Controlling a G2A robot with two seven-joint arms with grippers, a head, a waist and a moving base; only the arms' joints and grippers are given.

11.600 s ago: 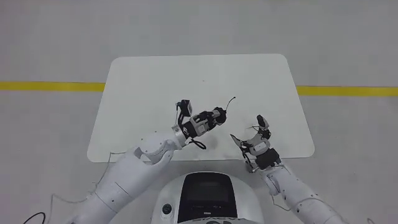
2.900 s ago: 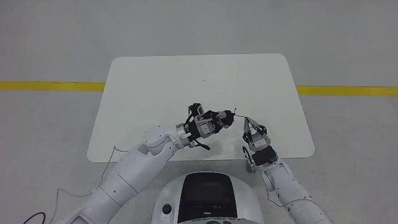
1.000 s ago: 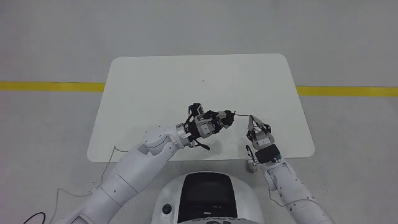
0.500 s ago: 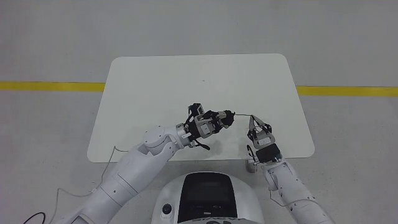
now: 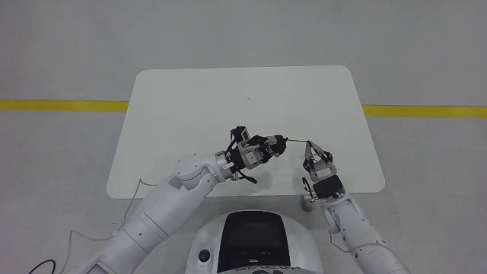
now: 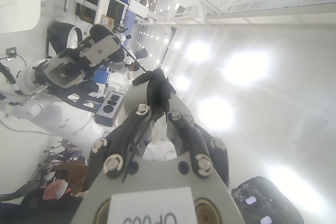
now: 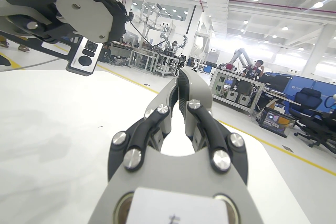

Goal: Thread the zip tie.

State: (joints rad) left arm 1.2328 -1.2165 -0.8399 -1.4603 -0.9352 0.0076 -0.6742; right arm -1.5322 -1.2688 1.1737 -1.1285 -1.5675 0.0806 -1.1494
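Both arms meet low over the near side of the table (image 5: 190,106). The left tool (image 5: 275,143) is clamped on the zip tie (image 5: 295,141) at its bunched end, probably to steady the head so it cannot twist. The right tool (image 5: 310,151) is pinched together on the thin tail, and the strap runs taut between them. Whether the tail has entered the head is too small to tell, but this grip suits feeding or pulling.
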